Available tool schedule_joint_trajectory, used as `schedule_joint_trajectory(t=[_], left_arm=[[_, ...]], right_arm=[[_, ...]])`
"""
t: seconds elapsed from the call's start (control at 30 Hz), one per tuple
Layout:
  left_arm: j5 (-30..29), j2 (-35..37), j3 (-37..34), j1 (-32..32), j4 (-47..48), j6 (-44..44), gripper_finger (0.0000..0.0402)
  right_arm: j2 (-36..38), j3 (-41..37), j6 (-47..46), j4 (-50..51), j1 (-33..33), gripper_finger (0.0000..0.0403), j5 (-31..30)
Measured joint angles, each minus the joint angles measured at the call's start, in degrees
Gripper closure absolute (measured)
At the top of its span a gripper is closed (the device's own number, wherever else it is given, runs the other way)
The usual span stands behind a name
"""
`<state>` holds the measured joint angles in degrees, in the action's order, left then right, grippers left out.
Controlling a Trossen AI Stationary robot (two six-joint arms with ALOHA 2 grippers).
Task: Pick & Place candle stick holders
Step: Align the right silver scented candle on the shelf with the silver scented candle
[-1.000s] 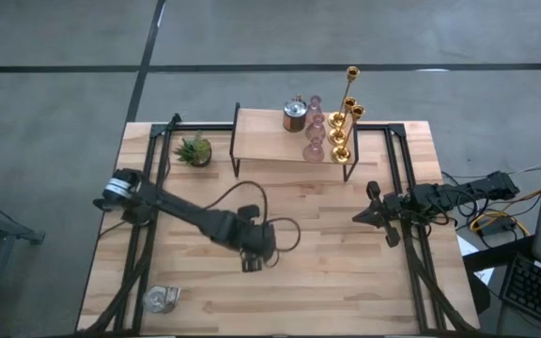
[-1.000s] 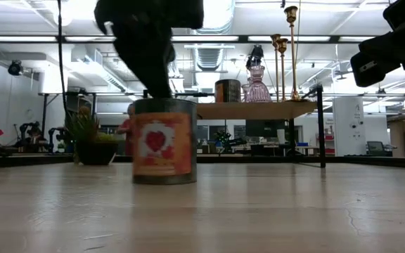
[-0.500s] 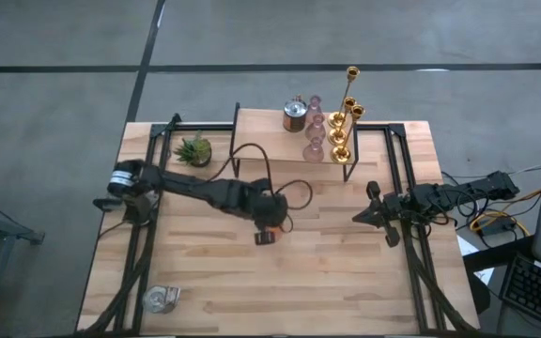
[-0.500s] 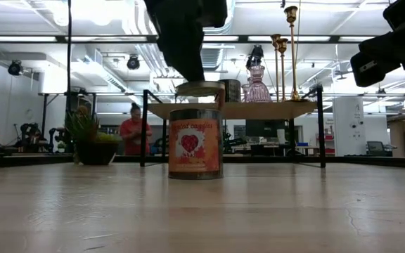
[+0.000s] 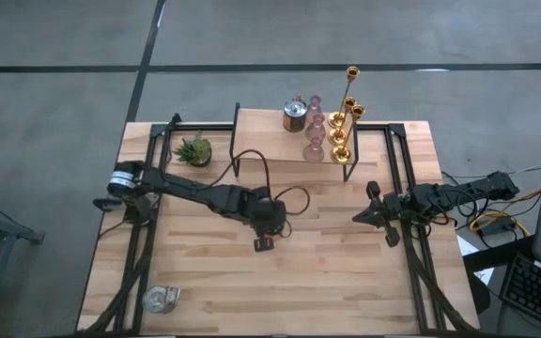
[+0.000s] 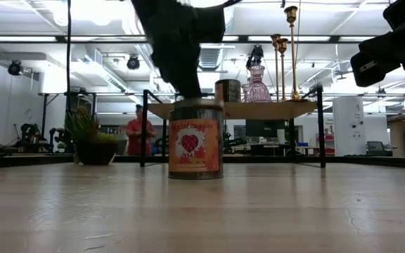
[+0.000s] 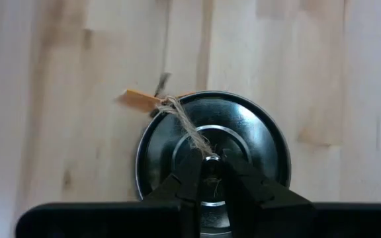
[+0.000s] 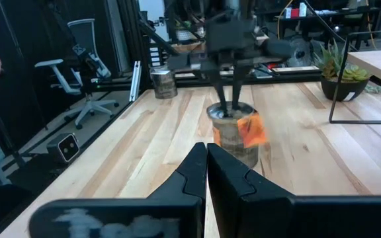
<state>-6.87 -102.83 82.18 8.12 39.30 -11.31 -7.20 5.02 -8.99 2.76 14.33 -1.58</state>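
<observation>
Left wrist view looks straight down on a lidded silvery cup [image 7: 210,152], whose dark round lid fills the middle. The left gripper [image 7: 209,164] is directly above it, its two fingers drawn narrow and pinched on the small knob at the lid's centre. A twine [image 7: 184,122] runs from the knob to an orange tag [image 7: 141,99] that lies over the lid's edge.

In the low view the cup stands upright on the counter [image 6: 294,211], its orange heart label facing the camera, with the gripper coming down onto its top from above. The high view puts it near the middle of the counter, in front of the raised shelf [image 5: 261,145].

The cup's body is hidden under the gripper from above. The lower part of the lid is cut off by the fingers in the wrist view, and whether the cup's base bears fully on the wood cannot be told.

The left arm reaches from its base at the counter's left edge diagonally toward the centre, wrist turned down. The right gripper [image 5: 360,217] waits at the right side, fingers pressed together, pointing at the cup.

On the shelf stand another silvery cup [image 5: 294,113], the pink holders [image 5: 315,131] and the gold holders [image 5: 344,117]. A third silvery cup [image 5: 161,299] lies near the front left corner.
</observation>
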Motion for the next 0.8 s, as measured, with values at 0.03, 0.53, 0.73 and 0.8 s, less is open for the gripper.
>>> schedule_joint_trajectory(t=[0.03,0.53,0.73,0.8], left_arm=[[-0.1,-0.1,-1.1,0.3,-1.1,0.2,0.036],[-2.7,0.2,-5.7,0.6,-5.2,0.7,0.036],[-0.8,0.3,-12.0,0.6,-14.1,-1.1,0.0359],[-0.6,0.2,-14.4,0.6,-16.5,-1.5,0.0355]], right_arm=[[0.0,0.0,0.0,0.0,0.0,0.0394,0.0],[0.0,0.0,0.0,0.0,0.0,0.0394,0.0],[0.0,0.0,0.0,0.0,0.0,0.0394,0.0],[0.0,0.0,0.0,0.0,0.0,0.0394,0.0]])
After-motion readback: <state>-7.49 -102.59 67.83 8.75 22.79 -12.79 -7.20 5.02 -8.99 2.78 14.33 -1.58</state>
